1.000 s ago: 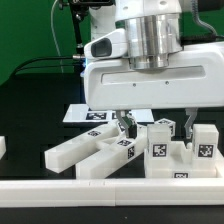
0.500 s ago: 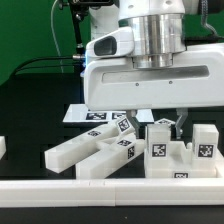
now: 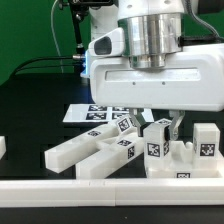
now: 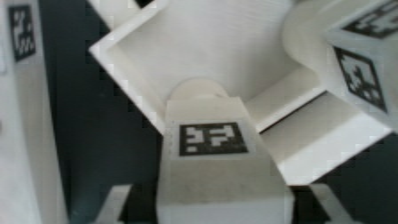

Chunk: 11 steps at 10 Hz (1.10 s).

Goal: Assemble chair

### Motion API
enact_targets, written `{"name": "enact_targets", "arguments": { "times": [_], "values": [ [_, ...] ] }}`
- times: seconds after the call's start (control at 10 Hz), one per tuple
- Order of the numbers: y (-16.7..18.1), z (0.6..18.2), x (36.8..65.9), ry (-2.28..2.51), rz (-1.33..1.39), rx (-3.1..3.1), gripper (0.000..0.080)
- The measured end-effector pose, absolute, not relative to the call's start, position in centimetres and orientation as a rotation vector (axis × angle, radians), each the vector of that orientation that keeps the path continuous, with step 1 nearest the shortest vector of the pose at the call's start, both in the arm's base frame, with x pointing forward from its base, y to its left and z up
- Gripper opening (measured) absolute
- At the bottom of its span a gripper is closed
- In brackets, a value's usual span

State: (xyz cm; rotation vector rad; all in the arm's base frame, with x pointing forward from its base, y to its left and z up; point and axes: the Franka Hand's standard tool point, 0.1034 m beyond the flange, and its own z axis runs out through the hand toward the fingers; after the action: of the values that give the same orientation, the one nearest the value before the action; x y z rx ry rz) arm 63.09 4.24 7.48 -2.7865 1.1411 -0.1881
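My gripper [image 3: 154, 124] hangs low over a cluster of white chair parts. Its fingers [image 3: 178, 126] are closed on an upright white block with a black tag [image 3: 155, 148]. In the wrist view the gripper [image 4: 214, 208] straddles this tagged block [image 4: 214, 138], with no gaps between the block and both fingers. The jaws are closed on it and hold it. Two long white leg pieces [image 3: 85, 152] lie side by side towards the exterior view's left. Another tagged upright piece [image 3: 205, 142] stands at the right.
The marker board [image 3: 92, 113] lies flat behind the parts. A white rail [image 3: 110, 190] runs along the front edge. A small white piece [image 3: 3, 147] sits at the far left. More white parts [image 4: 169, 40] crowd around the block in the wrist view.
My gripper has closed on and now holds the tagged upright block. The right upright piece and the base have shifted slightly.
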Motion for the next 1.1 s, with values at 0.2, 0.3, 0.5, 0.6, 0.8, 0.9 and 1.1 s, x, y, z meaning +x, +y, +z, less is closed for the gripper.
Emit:
{"name": "enact_targets", "arguments": {
  "times": [0.2,0.3,0.5,0.6,0.8,0.9,1.1],
  "values": [
    [4.05,7.82,63.91,1.368,-0.180,-2.654,0.0285],
    [4.03,7.77,64.00,1.515,-0.165,-2.559,0.0285],
    [4.21,7.82,64.04,1.783,-0.136,-2.359,0.0285],
    [4.24,7.88,64.07,1.901,-0.122,-2.256,0.0285],
    [4.38,7.97,64.18,2.075,-0.095,-2.079,0.0285],
    [4.49,8.02,64.26,2.121,-0.089,-2.028,0.0285],
    [4.63,7.91,64.21,2.265,-0.062,-1.864,0.0285]
  ]
}}
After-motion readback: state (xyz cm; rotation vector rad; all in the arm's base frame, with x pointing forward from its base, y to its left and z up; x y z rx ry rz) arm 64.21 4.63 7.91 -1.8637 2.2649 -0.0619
